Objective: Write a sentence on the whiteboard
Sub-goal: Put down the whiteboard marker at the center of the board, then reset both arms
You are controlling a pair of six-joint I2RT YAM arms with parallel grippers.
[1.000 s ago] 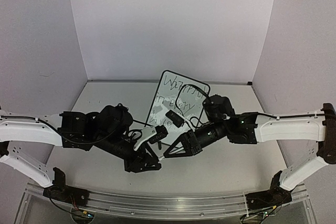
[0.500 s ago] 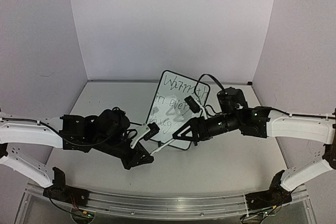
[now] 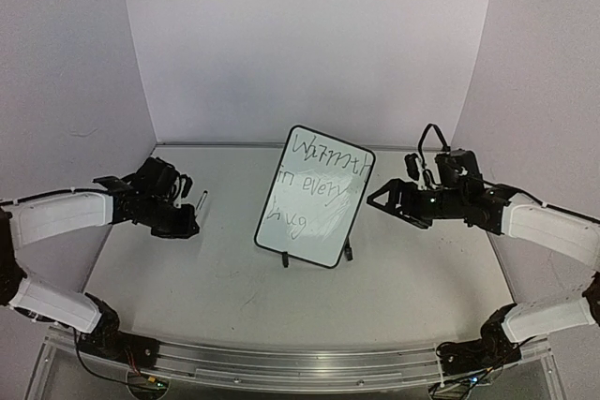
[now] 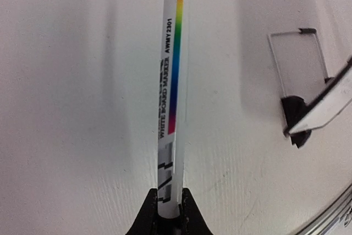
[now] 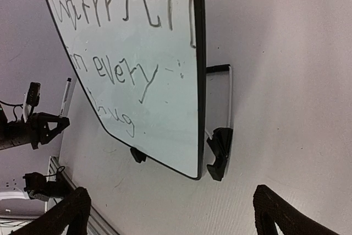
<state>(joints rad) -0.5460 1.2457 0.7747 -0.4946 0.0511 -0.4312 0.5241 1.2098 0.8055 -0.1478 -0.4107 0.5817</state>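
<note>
**A:** Both arms have pulled back since a second ago. That leaves the whiteboard [image 3: 314, 199] standing alone on its feet mid-worktop [image 3: 375, 306], with all three lines of the sentence [image 3: 314, 189] written.

**B:** And the grippers?

**A:** On the far left, the left gripper [image 4: 168, 213] is clamped on the cap of the marker [image 4: 173, 97]. Beside the board, the right gripper [image 3: 380, 199] gapes wide and is empty.

**B:** What could go wrong?

**A:** Nothing steadies the board, so a brushing arm could topple it or smear the lettering. Pinched at its very end, the marker might also slip.
</note>
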